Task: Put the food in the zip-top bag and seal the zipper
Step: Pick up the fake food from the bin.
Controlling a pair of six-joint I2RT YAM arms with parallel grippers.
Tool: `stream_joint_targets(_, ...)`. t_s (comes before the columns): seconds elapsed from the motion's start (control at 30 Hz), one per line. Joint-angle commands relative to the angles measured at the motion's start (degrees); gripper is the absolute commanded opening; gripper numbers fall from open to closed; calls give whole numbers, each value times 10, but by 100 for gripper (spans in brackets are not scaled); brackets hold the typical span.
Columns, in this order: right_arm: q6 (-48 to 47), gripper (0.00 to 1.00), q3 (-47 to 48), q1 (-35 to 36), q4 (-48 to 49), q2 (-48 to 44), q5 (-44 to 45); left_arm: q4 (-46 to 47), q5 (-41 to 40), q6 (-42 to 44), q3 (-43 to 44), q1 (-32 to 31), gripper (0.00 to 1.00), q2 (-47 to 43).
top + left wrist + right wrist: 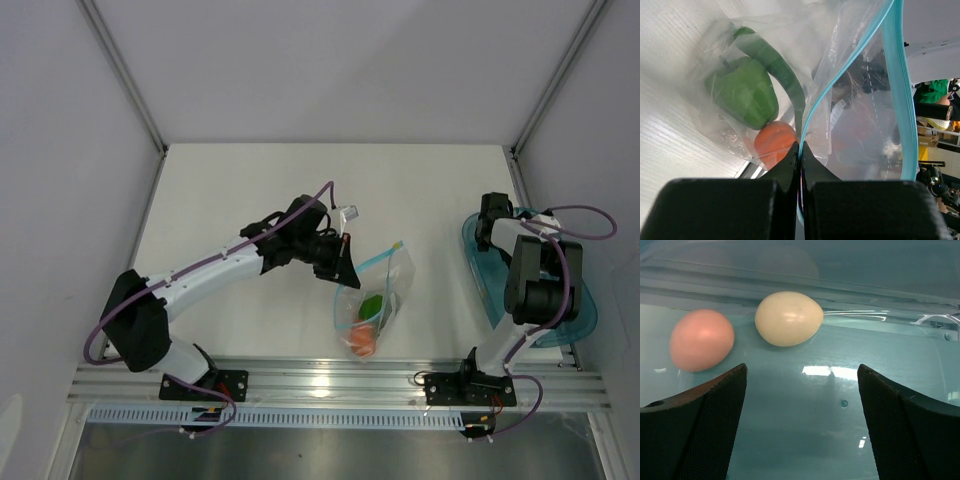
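The clear zip-top bag (378,290) lies in front of the arms, its mouth lifted. Inside it are a green pepper (742,92), a long green pod (782,75) and an orange-red round food (772,145). My left gripper (800,146) is shut on one lip of the teal-blue zipper (900,90); the top view shows this gripper (345,262) at the bag's upper left corner. My right gripper (801,369) is open and low over the teal tray (840,440). A cream egg (789,318) and a pinkish egg (701,340) lie just beyond its fingertips.
The translucent teal tray (580,310) sits at the table's right edge, under the right arm (530,270). An aluminium rail (330,375) runs along the near edge. White walls enclose the table on three sides.
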Motion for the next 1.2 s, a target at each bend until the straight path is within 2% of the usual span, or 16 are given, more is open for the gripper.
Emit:
stream_joint_targets(0.0, 32, 91, 18, -6, 4, 12, 25, 16, 23, 10, 33, 6, 1, 4)
stream_joint_targets(0.3, 75, 95, 61, -18, -55, 47, 15, 11, 25, 15, 27, 12, 1, 5)
stream_joint_targets(0.47, 53, 96, 114, -20, -102, 67, 9, 12, 27, 15, 23, 14, 1, 6)
stream_joint_targets(0.8, -64, 99, 128, -27, -75, 70, -19, 27, 41, 10, 18, 16, 1, 13)
stream_joint_targets(0.83, -115, 99, 128, -26, -62, 70, -27, 27, 41, 10, 18, 16, 0, 13)
stream_joint_targets(0.97, -207, 99, 154, -16, -59, 89, -30, 31, 43, 10, 12, 18, 1, 9)
stream_joint_targets(1.17, -314, 99, 163, -1, -45, 116, 10, 47, 53, 6, -3, 20, 1, 11)
